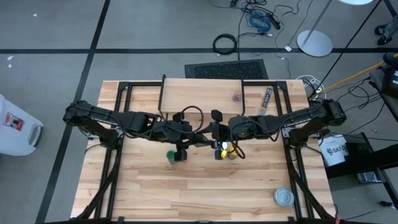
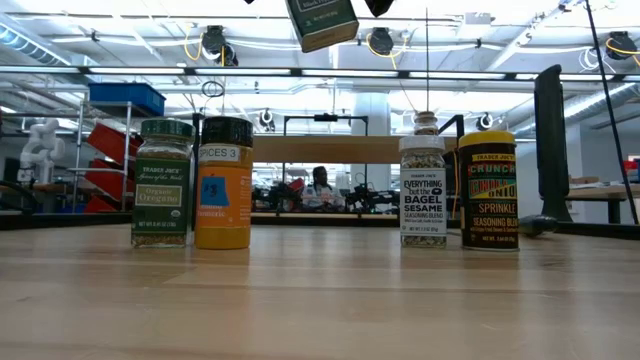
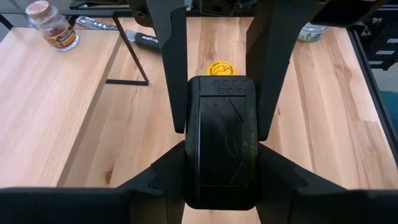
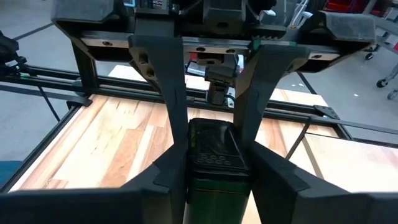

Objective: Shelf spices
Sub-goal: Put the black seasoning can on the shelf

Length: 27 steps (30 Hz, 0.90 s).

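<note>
A dark square tin with a black lid and green body hangs high over the table's middle, held by both grippers. My left gripper comes from the left and my right gripper from the right. Both are shut on it. On the table stand a green-lidded jar, an orange jar, a white-lidded jar and a yellow-lidded jar. A small clear-brownish jar stands on the shelf near its right end. My left gripper pinches the tin's two long sides just under the lid, on the half nearer the table's left. Its fingers slant down from the left. The tin is lifted clear, lid up, a little tilted. My right gripper pinches the same two long sides at the end with the lid's holes, nearer the table's right. Its fingers come almost level from the right, facing the left gripper's fingers. The tin's green body shows below the lid.
A long thin tool with a black handle lies right of the shelf. A flat round silver tin sits near the front right corner. Black frame rails run along both table sides. Bare wood lies at the front.
</note>
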Tool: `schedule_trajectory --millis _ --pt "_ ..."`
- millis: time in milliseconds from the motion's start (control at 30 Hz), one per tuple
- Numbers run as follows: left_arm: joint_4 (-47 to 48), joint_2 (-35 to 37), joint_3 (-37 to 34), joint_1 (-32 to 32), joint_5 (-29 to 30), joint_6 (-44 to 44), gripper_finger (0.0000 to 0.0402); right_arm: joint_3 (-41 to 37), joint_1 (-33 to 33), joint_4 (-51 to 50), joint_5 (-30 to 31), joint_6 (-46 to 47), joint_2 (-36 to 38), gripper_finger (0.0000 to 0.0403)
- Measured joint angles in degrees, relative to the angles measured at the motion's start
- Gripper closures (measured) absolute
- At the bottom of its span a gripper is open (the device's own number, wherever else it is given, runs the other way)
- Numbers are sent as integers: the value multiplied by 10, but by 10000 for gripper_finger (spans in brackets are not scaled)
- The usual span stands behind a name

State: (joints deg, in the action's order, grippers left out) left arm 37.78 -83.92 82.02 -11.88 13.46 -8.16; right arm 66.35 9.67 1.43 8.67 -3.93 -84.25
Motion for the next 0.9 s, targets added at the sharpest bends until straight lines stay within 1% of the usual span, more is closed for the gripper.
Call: schedule_trajectory --millis 133,267,367,467,533,767,900 --pt "-5 0 0 -2 13 0 235 0 0 0 3 0 0 269" --pt "-16 0 -1 -10 25 1 193 0 0 -2 0 0 1 268" --pt "-21 0 -1 -17 59 1 161 1 0 -2 -1 -1 1 268" --pt "-21 3 -1 -22 96 5 139 1 -1 -6 4 -3 5 268" --pt "-21 7 -1 -24 111 14 132 1 -6 -18 3 -4 12 268" --pt "-31 29 0 -41 121 14 128 0 -31 -87 0 -11 43 268" --pt "-31 38 0 -54 154 15 127 1 -54 -121 0 -30 67 268"
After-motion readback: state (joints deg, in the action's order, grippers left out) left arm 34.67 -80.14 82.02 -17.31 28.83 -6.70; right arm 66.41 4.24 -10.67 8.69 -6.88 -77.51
